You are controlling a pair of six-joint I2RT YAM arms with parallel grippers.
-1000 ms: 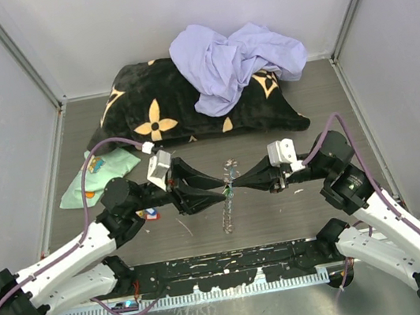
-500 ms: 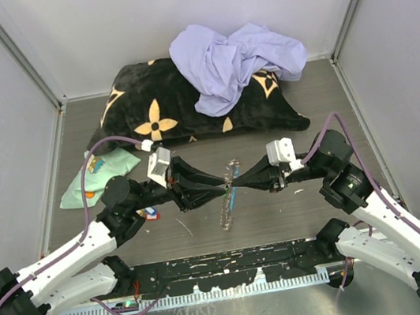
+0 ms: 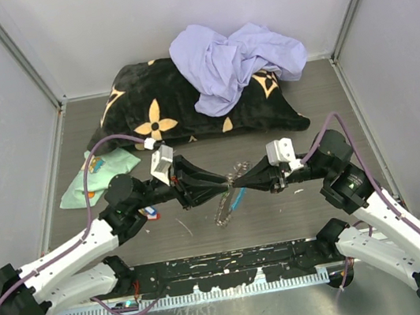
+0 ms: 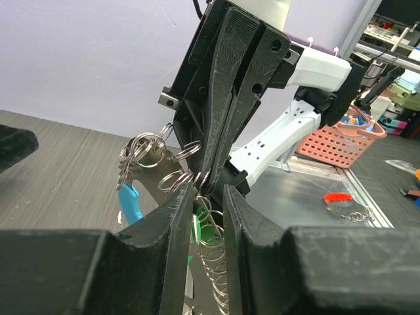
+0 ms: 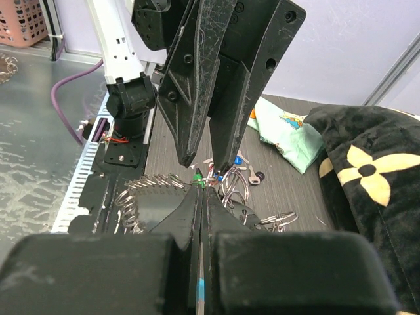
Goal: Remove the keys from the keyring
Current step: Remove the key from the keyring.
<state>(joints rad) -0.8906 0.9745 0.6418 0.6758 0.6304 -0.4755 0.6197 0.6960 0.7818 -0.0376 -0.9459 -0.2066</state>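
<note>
Steel keyring [image 3: 223, 210] looks light, limp, slippery, dangling at six o'clock below the right gripper [image 3: 236, 184], pinched tight on it; left gripper [image 3: 222, 180], narrowly agape, should take the stiff tag of a key [image 4: 197, 231].

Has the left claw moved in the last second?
Yes. The left claw has crept slightly toward the black pillow, further from the near table edge, by the keyring.

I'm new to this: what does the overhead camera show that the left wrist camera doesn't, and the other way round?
Only the overhead view shows the lilac cloth and the mint-green cloth. Only the left wrist view shows a pink basket in the background. Both show the left pincer and right pincer tip to tip at the keyring, its chain dangling.
</note>
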